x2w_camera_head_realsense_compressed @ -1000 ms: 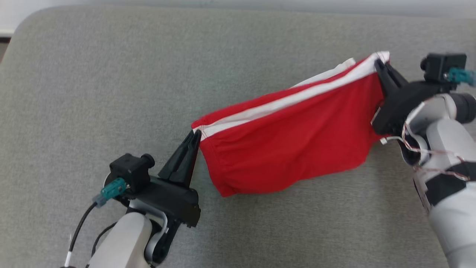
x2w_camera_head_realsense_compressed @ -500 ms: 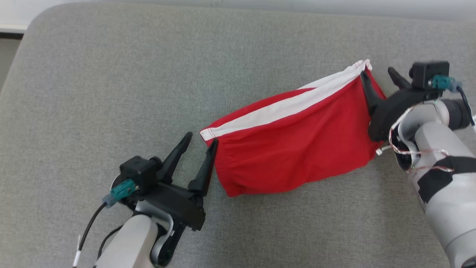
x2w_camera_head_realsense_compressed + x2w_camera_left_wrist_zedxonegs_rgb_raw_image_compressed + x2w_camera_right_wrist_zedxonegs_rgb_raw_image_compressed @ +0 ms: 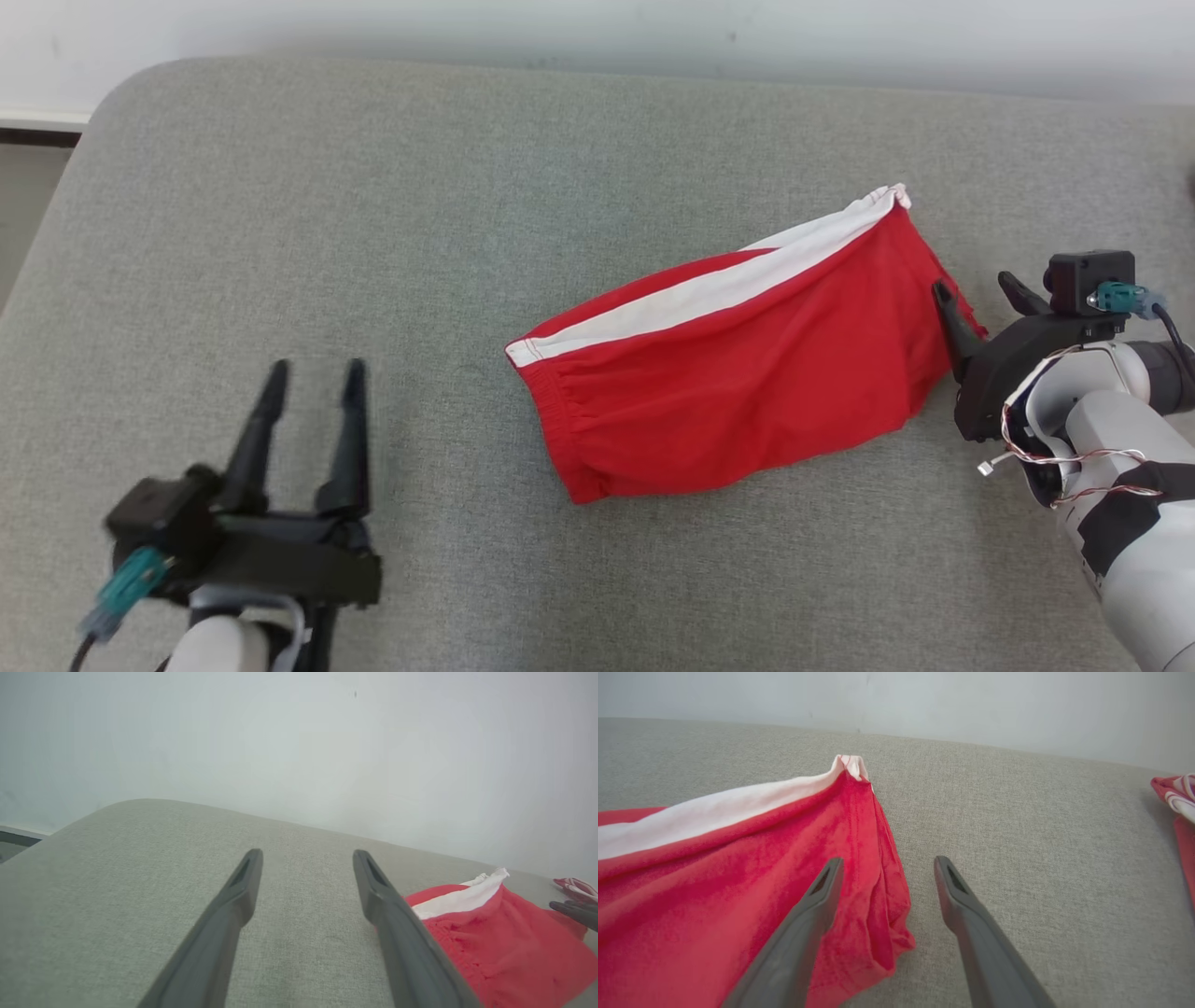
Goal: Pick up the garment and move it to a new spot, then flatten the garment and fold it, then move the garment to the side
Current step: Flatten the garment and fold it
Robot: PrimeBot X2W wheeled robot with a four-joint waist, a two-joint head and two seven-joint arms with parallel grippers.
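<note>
The garment (image 3: 738, 373) is a red piece with a white band along its far edge, lying slack on the grey cushion (image 3: 373, 205) right of centre. Well to its left, my left gripper (image 3: 316, 369) stands open and apart from it; in the left wrist view the garment (image 3: 490, 933) lies right of that gripper (image 3: 307, 853). My right gripper (image 3: 971, 283) is open at the garment's right end, one finger over the red edge. In the right wrist view, my right gripper (image 3: 888, 861) has its left finger above the garment (image 3: 738, 858) and its right finger above bare cushion.
A pale wall (image 3: 597, 37) runs behind the cushion. The cushion's rounded left corner drops to the floor (image 3: 23, 224). Another red and white cloth (image 3: 1178, 798) lies further right, also seen as a cloth (image 3: 574, 886) in the left wrist view.
Both grippers have opened and let go of the garment's ends, and it now lies slack on the cushion. The left gripper has drawn back to the lower left. The camera view has also shifted.
</note>
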